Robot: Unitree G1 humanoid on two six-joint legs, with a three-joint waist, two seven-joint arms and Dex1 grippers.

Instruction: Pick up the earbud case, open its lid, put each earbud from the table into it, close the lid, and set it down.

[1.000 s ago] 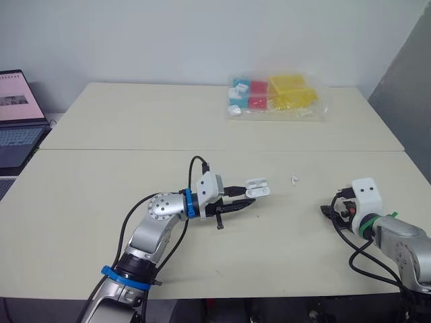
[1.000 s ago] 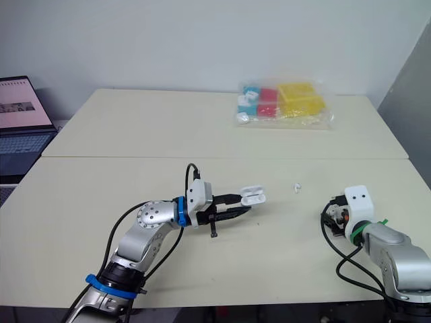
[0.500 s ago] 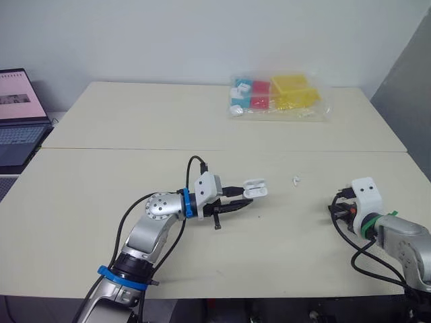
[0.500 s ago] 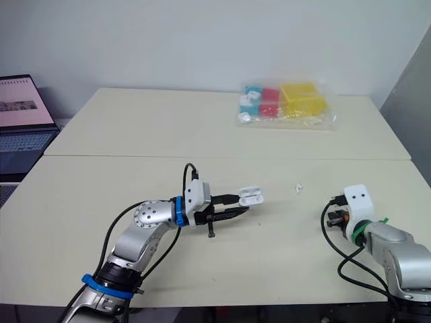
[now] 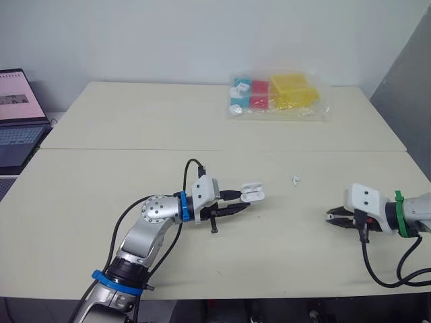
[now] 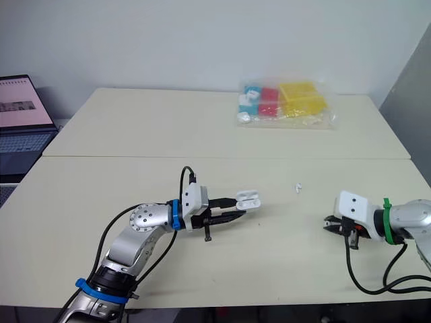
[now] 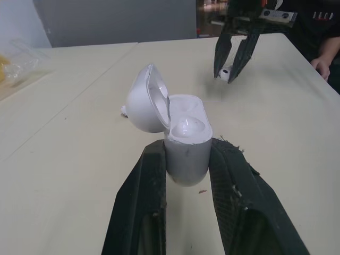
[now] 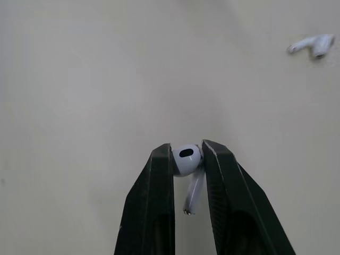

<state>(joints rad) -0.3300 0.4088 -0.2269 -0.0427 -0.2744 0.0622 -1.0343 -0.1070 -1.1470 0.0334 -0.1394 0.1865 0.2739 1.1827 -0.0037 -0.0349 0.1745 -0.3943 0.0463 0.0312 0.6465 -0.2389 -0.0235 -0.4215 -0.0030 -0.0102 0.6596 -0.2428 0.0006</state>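
The earbud case (image 7: 183,141) (lid hinged open) sits clamped between the left gripper's (image 7: 187,159) fingers. The right gripper (image 8: 187,151) pinches one earbud (image 8: 187,162). The other earbud (image 5: 295,180) lies on the table (image 5: 135,121) between both grippers.

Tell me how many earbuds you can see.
2. A gripped earbud sits in the right pincer; a loose earbud lies on the table. The open case could hide another.
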